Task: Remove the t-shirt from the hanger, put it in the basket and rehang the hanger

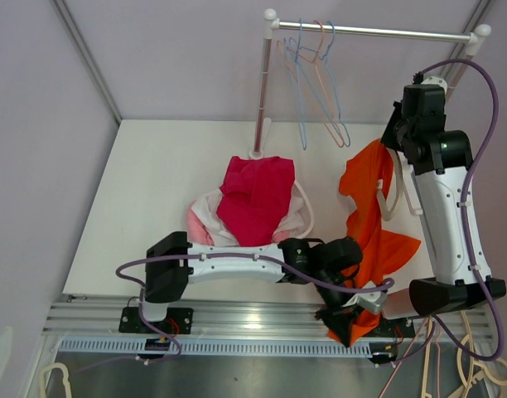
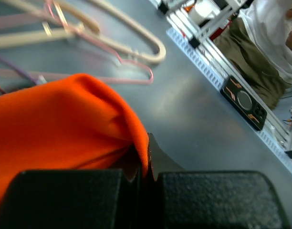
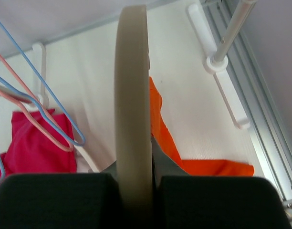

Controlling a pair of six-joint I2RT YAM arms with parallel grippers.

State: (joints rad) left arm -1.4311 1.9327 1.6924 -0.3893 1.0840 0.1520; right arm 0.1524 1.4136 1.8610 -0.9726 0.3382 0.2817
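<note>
Orange t-shirt is stretching from the right-rear part of the table down across the near edge. Its lower end is being held over the aluminium rail. Its upper end is lying against the cream hanger; whether the hanger is sitting inside the neck cannot be told.

Open room is lying along the left side and rear-left of the table. A pink shirt on a pale pile is occupying the middle, near the orange cloth. Rack is standing along the far edge, with wire hangers dangling just left of the right arm's wrist. Spare hangers are lying on the floor beyond the near edge.

Left arm is reaching low across the front of the table, elbow bent, wrist tipping over the edge. Left gripper is clenching a fold of the t-shirt. Right arm is standing tall, wrist folding toward the rack. Right gripper is clamping the hanger's bar edge-on, above the table.
</note>
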